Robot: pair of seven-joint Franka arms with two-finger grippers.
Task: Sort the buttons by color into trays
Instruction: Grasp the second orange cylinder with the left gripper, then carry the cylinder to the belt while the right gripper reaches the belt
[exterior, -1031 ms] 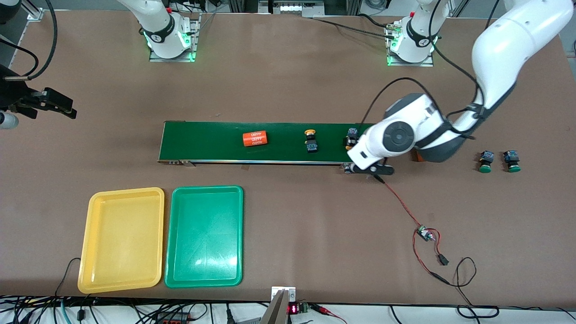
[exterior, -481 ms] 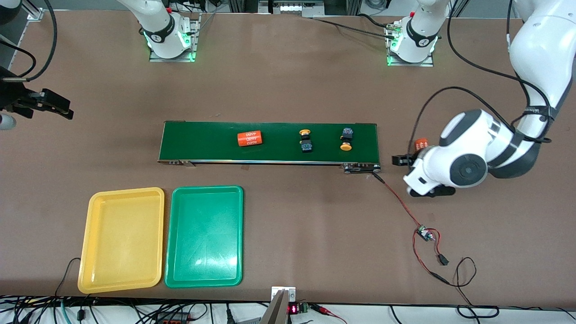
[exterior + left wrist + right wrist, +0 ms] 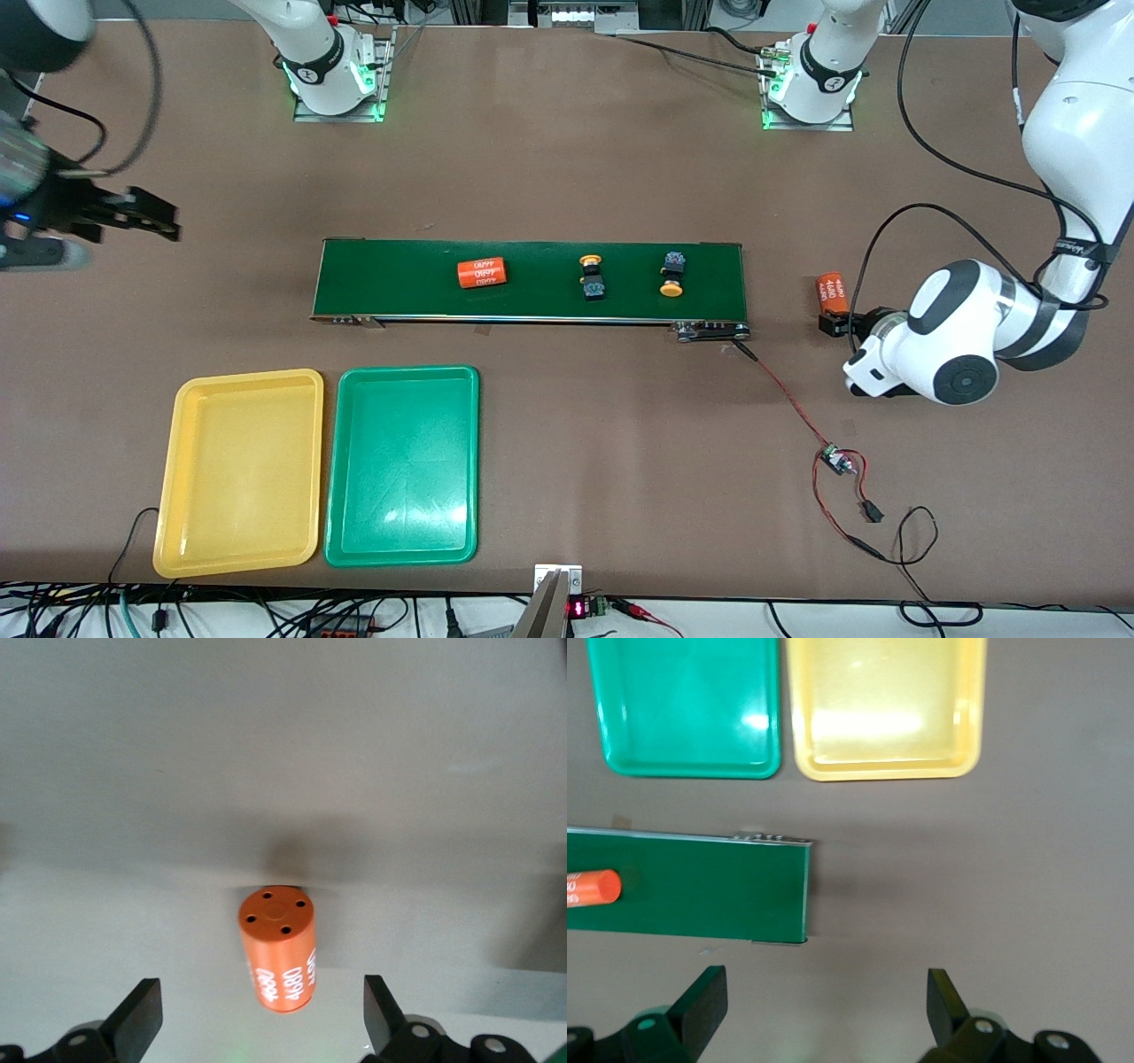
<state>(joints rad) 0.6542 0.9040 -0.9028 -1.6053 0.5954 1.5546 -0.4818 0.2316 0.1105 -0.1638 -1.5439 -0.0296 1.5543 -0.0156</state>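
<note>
A long dark green flat conveyor belt point(image 3: 530, 280) is being seen lying across the middle of the matte brown table point(image 3: 567, 425). Two small push-button switches with blocky black-blue bodies and round yellow-orange caps are being carried on it: one point(image 3: 591, 276) near the belt's middle, the other point(image 3: 672, 274) toward the left arm's end, well apart. A smooth orange cylinder printed in white point(image 3: 481, 273) is being shown lying on its side on the belt toward the right arm's end. A second orange printed cylinder point(image 3: 830, 292) is being seen off the belt on the bare table at the left arm's end; its flat end face with small round holes is being shown in the left wrist view point(image 3: 277, 958). The left gripper point(image 3: 837, 324) is being held just beside this cylinder, its black fingers point(image 3: 140, 1020) spread wide apart, gripping nothing. The right gripper point(image 3: 146, 220) is being held over bare table at the right arm's end, fingers point(image 3: 702, 1001) likewise spread apart and empty. Two shallow glossy plastic trays with rounded corners are being seen side by side, nearer the front camera than the belt: the yellow tray point(image 3: 239, 471) and the green tray point(image 3: 403, 465), edges almost touching. No green-capped buttons are being shown.
</note>
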